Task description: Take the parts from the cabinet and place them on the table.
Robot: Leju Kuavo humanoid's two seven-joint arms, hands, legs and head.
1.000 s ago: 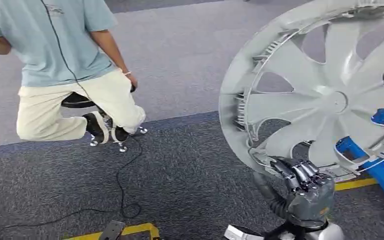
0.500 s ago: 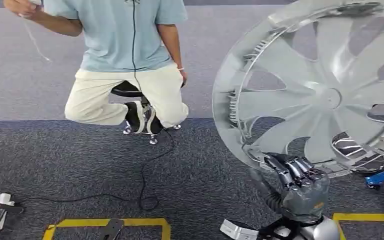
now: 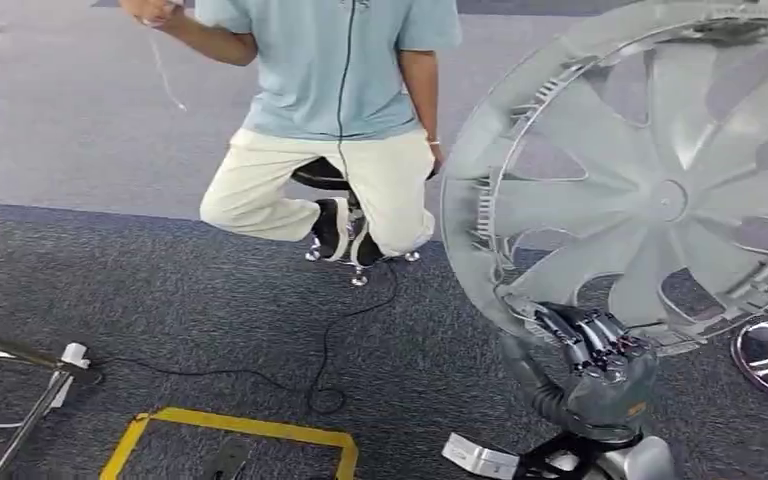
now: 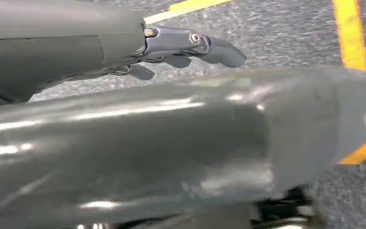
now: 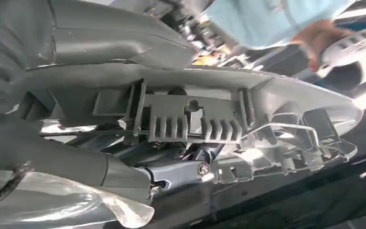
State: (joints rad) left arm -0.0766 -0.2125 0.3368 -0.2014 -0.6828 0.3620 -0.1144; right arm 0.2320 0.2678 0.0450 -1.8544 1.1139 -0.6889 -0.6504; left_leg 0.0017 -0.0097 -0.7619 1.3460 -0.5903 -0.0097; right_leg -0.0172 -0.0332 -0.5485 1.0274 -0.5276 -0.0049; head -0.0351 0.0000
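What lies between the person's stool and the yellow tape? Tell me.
In the head view, a black cable trails over dark carpet from the stool toward the yellow tape.

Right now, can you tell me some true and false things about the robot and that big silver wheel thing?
1. The robot's right hand grips the big silver plastic wheel cover at its lower rim. True.
2. The wheel cover lies flat on the floor. False: it is held up on edge above the grey carpet.
3. A person in a light blue shirt sits on a stool behind the cover. True.
4. The tape on the floor is red. False: the floor tape is yellow.
5. The left hand holds a part. False: it holds nothing.
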